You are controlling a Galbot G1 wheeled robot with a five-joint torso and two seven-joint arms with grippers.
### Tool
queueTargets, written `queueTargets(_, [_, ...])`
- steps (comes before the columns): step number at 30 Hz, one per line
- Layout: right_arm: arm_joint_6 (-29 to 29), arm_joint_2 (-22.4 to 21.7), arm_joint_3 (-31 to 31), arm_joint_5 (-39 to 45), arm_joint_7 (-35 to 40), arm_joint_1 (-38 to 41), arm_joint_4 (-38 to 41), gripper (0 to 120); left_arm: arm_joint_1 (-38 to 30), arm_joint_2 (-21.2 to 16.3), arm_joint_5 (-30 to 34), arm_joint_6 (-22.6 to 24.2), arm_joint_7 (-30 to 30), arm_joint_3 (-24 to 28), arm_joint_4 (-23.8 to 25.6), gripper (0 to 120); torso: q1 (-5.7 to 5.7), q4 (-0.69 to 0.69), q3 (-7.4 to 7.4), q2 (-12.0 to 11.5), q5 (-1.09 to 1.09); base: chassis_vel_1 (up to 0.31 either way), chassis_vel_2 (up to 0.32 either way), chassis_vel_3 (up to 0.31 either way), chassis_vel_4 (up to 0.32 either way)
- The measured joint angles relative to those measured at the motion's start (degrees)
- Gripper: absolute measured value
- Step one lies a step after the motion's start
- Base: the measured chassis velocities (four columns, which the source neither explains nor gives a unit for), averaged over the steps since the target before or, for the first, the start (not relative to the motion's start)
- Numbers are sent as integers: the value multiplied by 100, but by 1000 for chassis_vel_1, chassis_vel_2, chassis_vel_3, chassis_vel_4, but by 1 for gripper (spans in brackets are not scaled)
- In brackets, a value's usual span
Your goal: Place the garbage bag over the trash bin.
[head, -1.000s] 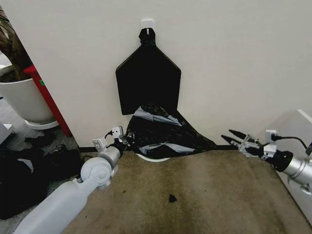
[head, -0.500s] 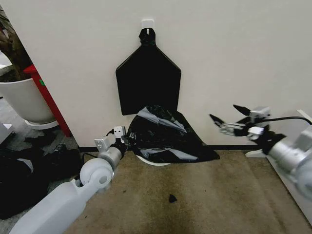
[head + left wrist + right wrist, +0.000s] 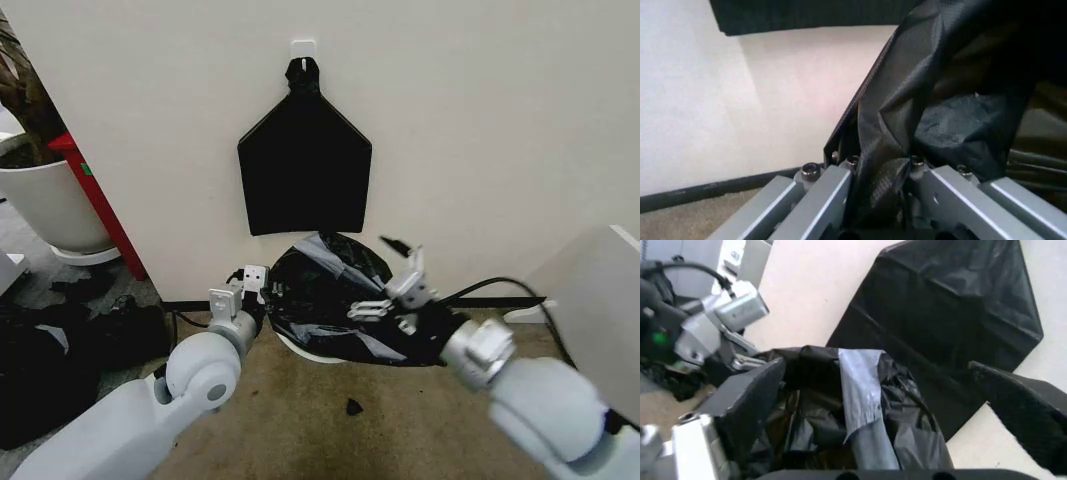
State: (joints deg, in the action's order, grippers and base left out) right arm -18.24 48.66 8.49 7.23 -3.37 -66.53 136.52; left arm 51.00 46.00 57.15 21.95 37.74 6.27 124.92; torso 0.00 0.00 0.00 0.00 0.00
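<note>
Black garbage bag [image 3: 325, 295] covers 1 trash bin [image 3: 310, 352].

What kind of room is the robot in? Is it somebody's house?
Probably an office or lab corner, not surely a house: a plain white wall, worn brown carpet, and a large white plant pot standing beside it.

Cream wall [image 3: 500, 150], brown carpet [image 3: 330, 440]

The brown carpeted floor [image 3: 420, 410] carries the trash bin [image 3: 312, 350] and a small black scrap [image 3: 353, 406].
</note>
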Motion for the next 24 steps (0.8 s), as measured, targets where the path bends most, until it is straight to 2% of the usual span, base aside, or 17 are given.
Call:
queueTargets(3, [100, 194, -122, -493, -28, -1, -216, 84, 44, 51, -74, 47, -7, 47, 20, 1, 0, 0, 0, 0, 0, 0, 0, 0, 0])
queueTargets(6, [165, 247, -137, -722, -59, -16, -309, 79, 60, 66, -101, 55, -12, 63, 32, 1, 0, 0, 0, 0, 0, 0, 0, 0, 0])
queueTargets(9, [270, 307, -129, -1069, -237, -153, -492, 68, 71, 69, -112, 64, -26, 70, 83, 1, 0, 0, 0, 0, 0, 0, 0, 0, 0])
queueTargets(14, [344, 372, -144, -1187, -230, -289, -707, 56, 76, 79, -112, 64, -37, 70, 110, 1, 0, -1, 0, 0, 0, 0, 0, 0, 0])
queueTargets(16, [388, 431, -152, -1260, -82, -326, -825, 45, 102, 85, -116, 64, -54, 67, 126, 1, 0, -1, 0, 0, 1, 0, 0, 0, 0])
queueTargets(22, [414, 438, -112, -1243, 209, -350, -852, 26, 145, 68, -163, 57, -116, 53, 139, 1, 0, 0, 0, 0, 0, 0, 0, 0, 0])
queueTargets(24, [421, 427, -112, -1189, 390, -367, -837, 16, 144, 66, -176, 47, -144, 49, 117, 1, 0, -1, 0, 0, 0, 0, 0, 0, 0])
